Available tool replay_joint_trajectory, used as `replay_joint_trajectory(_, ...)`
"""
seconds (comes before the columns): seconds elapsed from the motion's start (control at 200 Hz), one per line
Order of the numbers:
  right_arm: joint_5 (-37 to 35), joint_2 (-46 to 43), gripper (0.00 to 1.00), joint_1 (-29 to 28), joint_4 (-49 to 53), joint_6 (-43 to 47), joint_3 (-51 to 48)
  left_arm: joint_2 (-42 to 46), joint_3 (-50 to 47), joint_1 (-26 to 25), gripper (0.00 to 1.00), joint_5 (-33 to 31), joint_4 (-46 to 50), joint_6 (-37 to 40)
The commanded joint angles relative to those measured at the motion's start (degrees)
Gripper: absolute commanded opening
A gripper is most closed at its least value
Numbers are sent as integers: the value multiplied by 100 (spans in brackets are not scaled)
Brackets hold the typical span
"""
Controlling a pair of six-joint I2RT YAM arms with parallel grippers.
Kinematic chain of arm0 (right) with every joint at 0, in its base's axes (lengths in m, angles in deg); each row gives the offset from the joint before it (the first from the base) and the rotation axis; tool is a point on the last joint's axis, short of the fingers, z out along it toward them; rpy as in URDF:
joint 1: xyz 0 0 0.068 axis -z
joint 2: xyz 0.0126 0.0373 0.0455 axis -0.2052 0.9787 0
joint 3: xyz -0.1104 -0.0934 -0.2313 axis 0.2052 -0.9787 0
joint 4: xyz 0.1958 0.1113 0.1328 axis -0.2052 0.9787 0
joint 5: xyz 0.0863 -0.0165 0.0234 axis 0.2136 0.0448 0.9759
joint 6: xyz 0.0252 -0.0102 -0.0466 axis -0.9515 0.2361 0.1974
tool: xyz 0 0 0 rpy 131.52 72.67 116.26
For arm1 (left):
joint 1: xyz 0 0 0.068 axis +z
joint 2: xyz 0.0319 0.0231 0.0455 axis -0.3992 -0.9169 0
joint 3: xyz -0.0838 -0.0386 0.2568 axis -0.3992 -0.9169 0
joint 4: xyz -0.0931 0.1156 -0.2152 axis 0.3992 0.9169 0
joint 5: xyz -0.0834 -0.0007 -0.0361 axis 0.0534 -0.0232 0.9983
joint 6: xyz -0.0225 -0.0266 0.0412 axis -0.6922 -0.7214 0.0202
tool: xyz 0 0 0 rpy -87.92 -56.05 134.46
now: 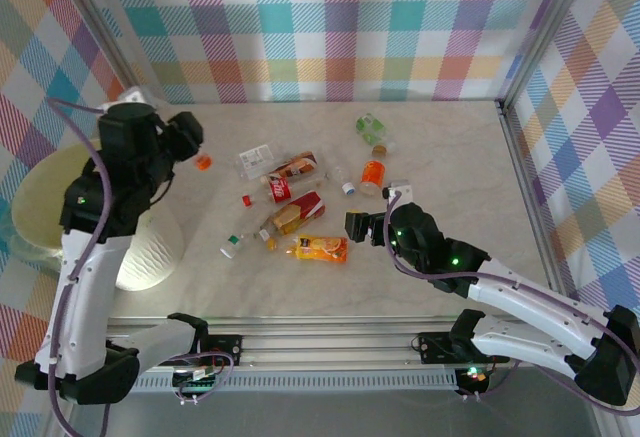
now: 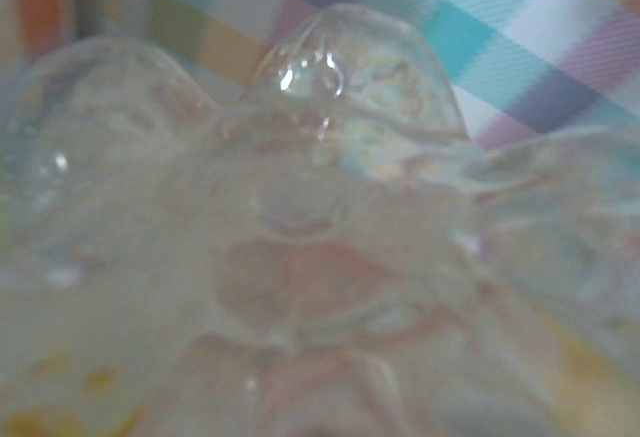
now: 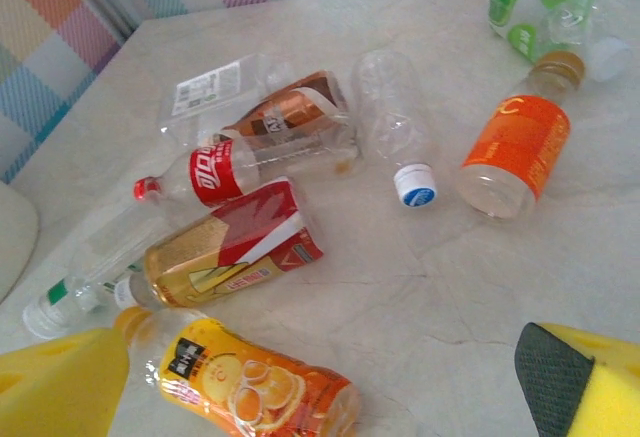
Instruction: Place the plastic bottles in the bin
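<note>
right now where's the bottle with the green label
In the top view the green-label bottle lies farthest back, right of centre, just behind the orange-label bottle; the right wrist view has it in its top right corner.

Bin [image 1: 35, 207]: table's 9 o'clock edge.
Plastic bottles [image 1: 295, 215]: strewn about table centre.
Cola bottle [image 1: 278, 189]: mid-cluster.
Fruit-juice bottle [image 1: 320, 248]: at its 5 o'clock, with the right gripper [image 1: 357, 227] just beside at 3 o'clock.
Bottle marked C [image 1: 372, 174]: 3 o'clock of the cola bottle.
Outlying bottle [image 1: 372, 129]: 2 o'clock.
Held bottle [image 2: 320, 237]: in the left gripper [image 1: 195, 150], 10 o'clock, between cluster and bin.
</note>
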Motion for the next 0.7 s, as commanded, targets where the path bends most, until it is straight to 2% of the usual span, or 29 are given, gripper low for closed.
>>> replay_joint_trajectory(0.0,-291,-100,100,-19,84,-263,-100,-112,478,290,54,-1103,678,846)
replay_joint_trajectory(0.105,-359,-149,100,-20,122,-354,-172,-149,532,697,54,-1731,748,1291)
replay_joint_trajectory(0.175,-402,-189,100,-16,218,-412,-198,-160,509,1079,54,-1815,886,1417)
replay_joint_trajectory(0.415,-601,-601,100,-16,354,-633,-492,174,-2,2531,54,-891,1232,1307)
replay_joint_trajectory(0.695,-700,-940,100,-7,479,-701,-635,137,-534,2947,55,-1001,1742,1578)
